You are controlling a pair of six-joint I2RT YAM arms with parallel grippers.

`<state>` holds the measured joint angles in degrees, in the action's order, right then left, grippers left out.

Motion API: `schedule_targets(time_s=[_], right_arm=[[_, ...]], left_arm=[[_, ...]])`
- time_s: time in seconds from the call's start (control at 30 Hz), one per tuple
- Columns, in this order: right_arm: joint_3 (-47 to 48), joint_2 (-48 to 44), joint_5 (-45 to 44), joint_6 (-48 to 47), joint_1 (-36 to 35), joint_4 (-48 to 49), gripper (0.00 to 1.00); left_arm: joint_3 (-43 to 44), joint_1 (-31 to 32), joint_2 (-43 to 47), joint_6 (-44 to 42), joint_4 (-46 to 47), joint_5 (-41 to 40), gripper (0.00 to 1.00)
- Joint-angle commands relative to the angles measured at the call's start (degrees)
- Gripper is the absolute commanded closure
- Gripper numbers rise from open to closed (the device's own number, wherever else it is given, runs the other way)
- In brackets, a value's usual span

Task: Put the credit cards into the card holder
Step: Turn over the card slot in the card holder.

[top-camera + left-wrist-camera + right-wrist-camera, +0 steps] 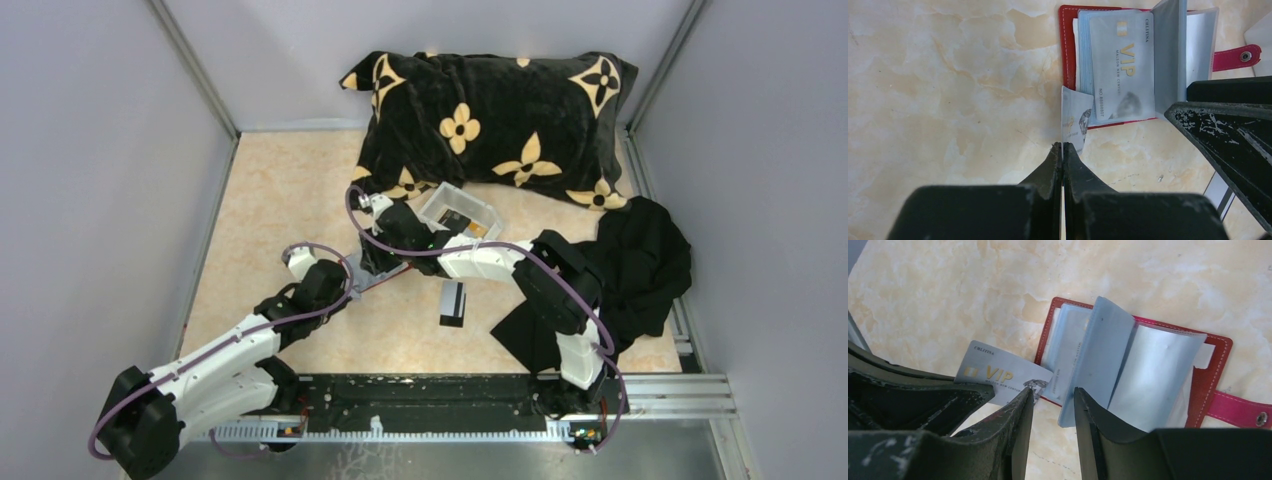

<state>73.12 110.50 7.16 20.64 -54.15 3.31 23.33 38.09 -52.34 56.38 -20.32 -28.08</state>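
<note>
Nearest the lens, the left arm and right arm rise from the near edge of the marbled table and meet near its centre. A black pillow with tan flowers lies against the far wall, and a black cloth is heaped at the right edge. A small white tray, with dark items inside, sits just before the pillow. The card holder lies open on the table beneath the two grippers. Its clear leaves are fanned, and one VIP card sits in a pocket. Right gripper: released, fingers apart astride the lower corner of a raised leaf. Left gripper: clenched on a silver card whose far end meets the holder's corner. A silver card with a black stripe lies apart, nearer the bases.
</note>
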Motion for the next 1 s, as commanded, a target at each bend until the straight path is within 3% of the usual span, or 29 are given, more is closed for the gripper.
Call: schedule_targets(time_s=[0.0,0.57,0.97], right_arm=[[3.32,-1.13,1.64,0.17,-1.71,2.26,0.64],[4.18,6.34,3.87,1.28,-2.54,4.25,0.64],[2.49,2.39,4.54,1.04,-0.44,4.99,0.63]], left_arm=[[-0.30,-0.47,-0.35,-0.09,-5.01,-0.13,1.00],[3.57,-0.45,4.55,1.40,-12.98,0.13,1.00],[8.94,-0.38,5.02,-0.82,-15.15,0.98,1.00]])
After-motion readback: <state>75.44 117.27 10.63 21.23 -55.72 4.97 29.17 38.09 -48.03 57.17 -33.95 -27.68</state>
